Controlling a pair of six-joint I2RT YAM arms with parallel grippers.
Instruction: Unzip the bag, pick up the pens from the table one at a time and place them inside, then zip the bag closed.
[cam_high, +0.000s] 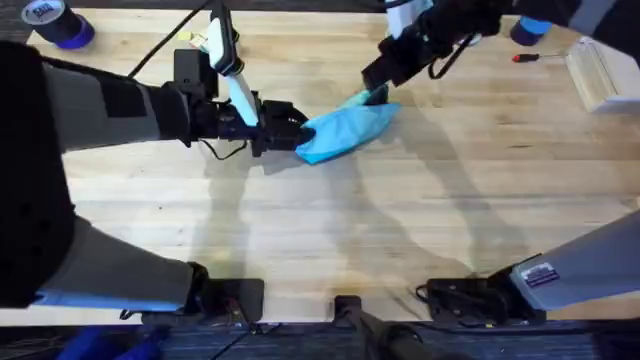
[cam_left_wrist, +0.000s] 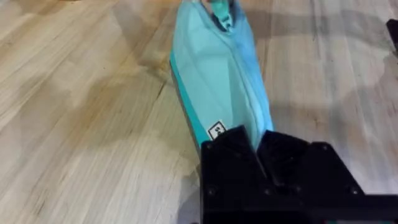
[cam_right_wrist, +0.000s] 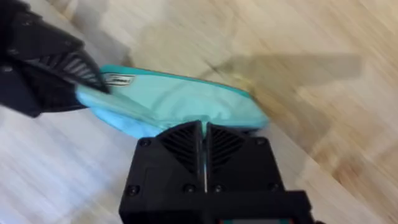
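Your turquoise pencil pouch (cam_high: 345, 133) is held up above the butcher-block table (cam_high: 400, 220), stretched between your two arms, and that stretch looks like the point of the setup: one end pinned so the other can be worked along the zipper.

Your left gripper (cam_high: 290, 128) sits at the pouch's end nearest the left arm. In the left wrist view its black fingers (cam_left_wrist: 233, 152) are closed together on the fabric beside the small white label (cam_left_wrist: 216, 130), clamping that end as an anchor.

Your right gripper (cam_high: 375, 92) is at the opposite end of the pouch. In the right wrist view its fingers (cam_right_wrist: 183, 140) are pressed nearly together against the pouch's upper edge; I judge they are pinching the zipper pull or the seam there, though the pull itself is hidden behind them. The teal pull (cam_left_wrist: 221, 9) shows at the pouch's far end in the left wrist view.

Whether the zipper is open or closed, I cannot tell.
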